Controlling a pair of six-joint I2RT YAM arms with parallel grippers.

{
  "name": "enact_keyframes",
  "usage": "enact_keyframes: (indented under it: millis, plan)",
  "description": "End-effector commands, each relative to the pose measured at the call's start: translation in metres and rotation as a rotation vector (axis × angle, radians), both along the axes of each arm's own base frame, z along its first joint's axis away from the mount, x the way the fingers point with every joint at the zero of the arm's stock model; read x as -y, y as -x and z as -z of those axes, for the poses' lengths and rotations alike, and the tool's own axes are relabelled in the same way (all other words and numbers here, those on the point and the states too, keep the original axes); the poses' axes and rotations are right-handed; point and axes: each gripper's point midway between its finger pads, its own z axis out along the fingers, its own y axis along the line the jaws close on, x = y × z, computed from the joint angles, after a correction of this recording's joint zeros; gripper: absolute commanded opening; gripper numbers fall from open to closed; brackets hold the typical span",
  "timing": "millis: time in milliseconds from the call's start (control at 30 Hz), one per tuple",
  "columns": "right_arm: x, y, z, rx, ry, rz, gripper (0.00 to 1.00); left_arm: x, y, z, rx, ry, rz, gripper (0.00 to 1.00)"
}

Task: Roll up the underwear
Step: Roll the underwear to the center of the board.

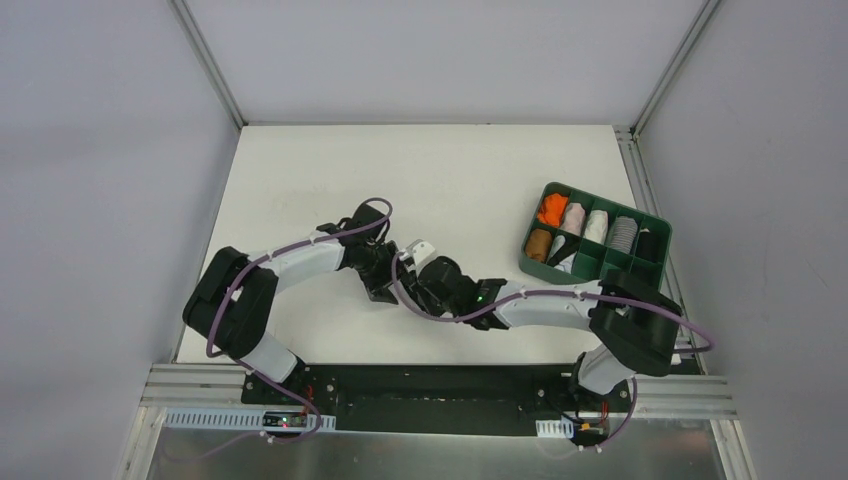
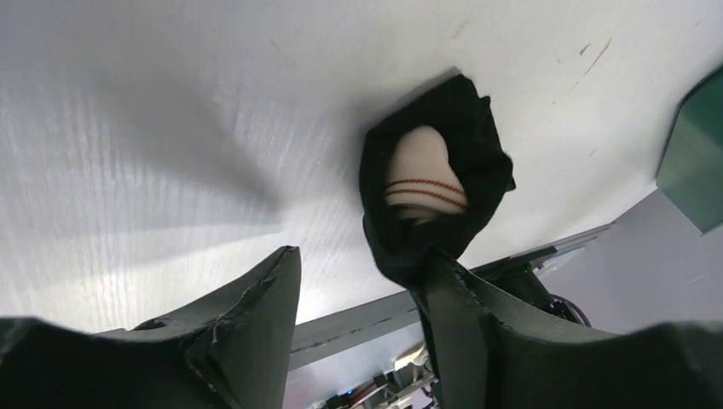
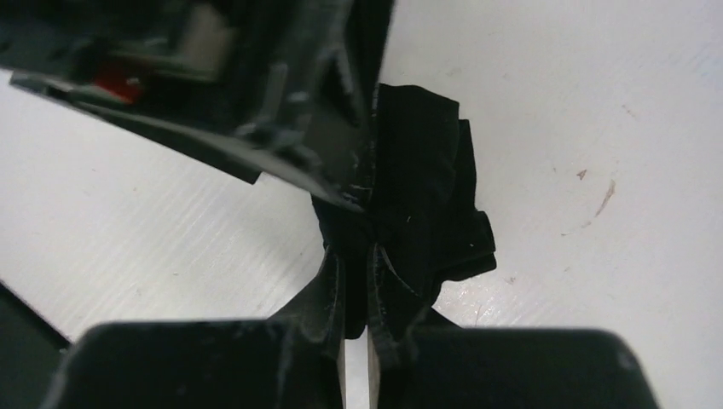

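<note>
Although clenched on a fold of the underwear [image 3: 426, 187], holds only thin black cloth in the right gripper [image 3: 354, 260]. Lies on the white table [image 2: 128, 128], well to the left of the green tray [image 1: 612, 264], as a loose half-rolled bundle with the pale, red-striped waistband peeking out of the black wrap. Shows the left gripper [image 2: 360, 258] spread wide and clasping nothing, one finger touching the bundle's edge. Judged from this, could spring open once let go, for lack of any tuck on the outer flap. Could slide across the table instead of turning, given a pinch on a single layer. Could also bring fingers into collision, with both grippers crowded over the same spot left of the tray. Cannot tell from above how tight the roll is, with both wrists covering it.
</note>
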Motion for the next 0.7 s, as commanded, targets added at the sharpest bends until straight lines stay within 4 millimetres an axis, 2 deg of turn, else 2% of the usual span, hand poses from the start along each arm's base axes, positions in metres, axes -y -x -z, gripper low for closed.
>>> enact_keyframes:
  millis: [0, 100, 200, 400, 533, 667]
  plan:
    - [0.001, 0.030, 0.016, -0.336, -0.157, -0.077, 0.00, -0.010, 0.009, -0.013, 0.002, -0.024, 0.021, 0.61]
    - [-0.003, 0.042, 0.010, -0.489, -0.255, -0.122, 0.00, -0.013, 0.009, -0.009, 0.005, -0.042, 0.019, 0.73]
    - [-0.005, 0.048, 0.007, -0.587, -0.308, -0.146, 0.00, -0.014, 0.009, -0.007, 0.011, -0.041, 0.018, 0.77]
    - [-0.012, 0.058, 0.008, -0.712, -0.344, -0.170, 0.00, -0.011, 0.003, -0.013, 0.066, -0.012, -0.004, 0.78]
    - [-0.018, 0.054, 0.008, -0.776, -0.382, -0.146, 0.00, -0.011, 0.002, -0.016, 0.097, 0.010, -0.027, 0.78]
    - [-0.023, 0.047, 0.006, -0.821, -0.437, -0.100, 0.00, -0.014, 0.007, -0.008, 0.069, -0.003, -0.033, 0.75]
